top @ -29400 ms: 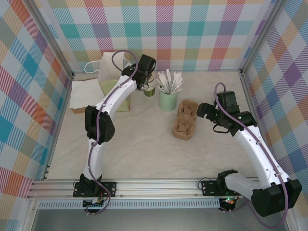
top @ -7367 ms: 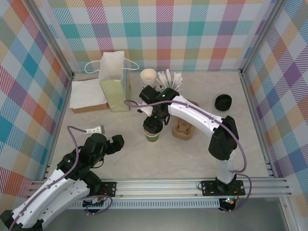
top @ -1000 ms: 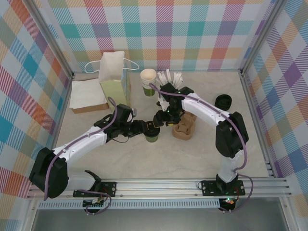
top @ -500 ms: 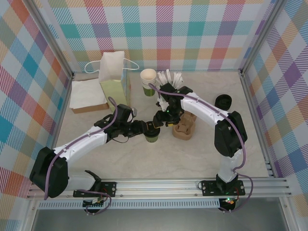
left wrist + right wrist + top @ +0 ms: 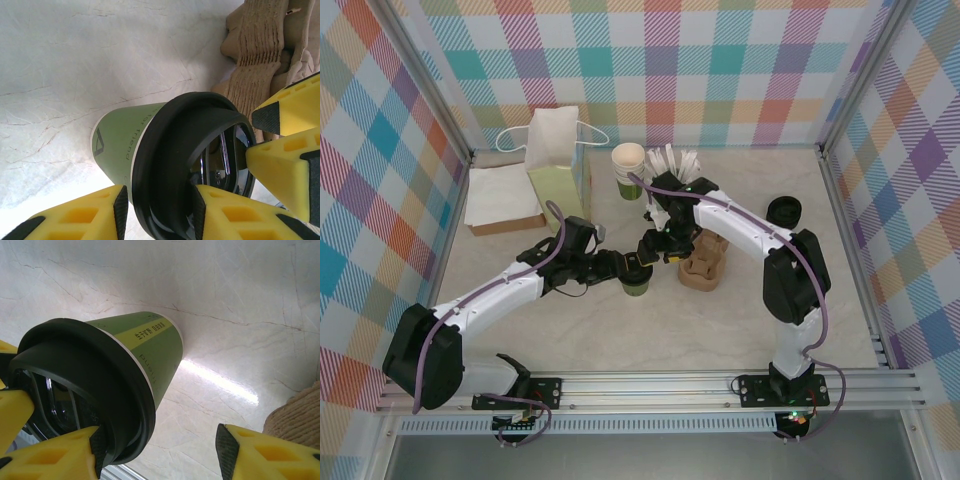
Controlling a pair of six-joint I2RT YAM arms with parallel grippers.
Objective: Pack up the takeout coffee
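Your left gripper [image 5: 159, 205] is closed on the cup [image 5: 120, 145] at its lid [image 5: 200, 112]; the cup stands on the table [image 5: 620, 330] beside the carrier [image 5: 260, 45]. Your right gripper [image 5: 157, 440] is open next to the lid. Move it away first, then lift slowly, upright, without squeezing harder.

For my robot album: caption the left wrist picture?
Left gripper holds the lidded green coffee cup beside a cardboard cup carrier.

cup [image 5: 117, 150] side: "friend" legible, word before it partly hidden. also a line of chinese characters, too small to read.
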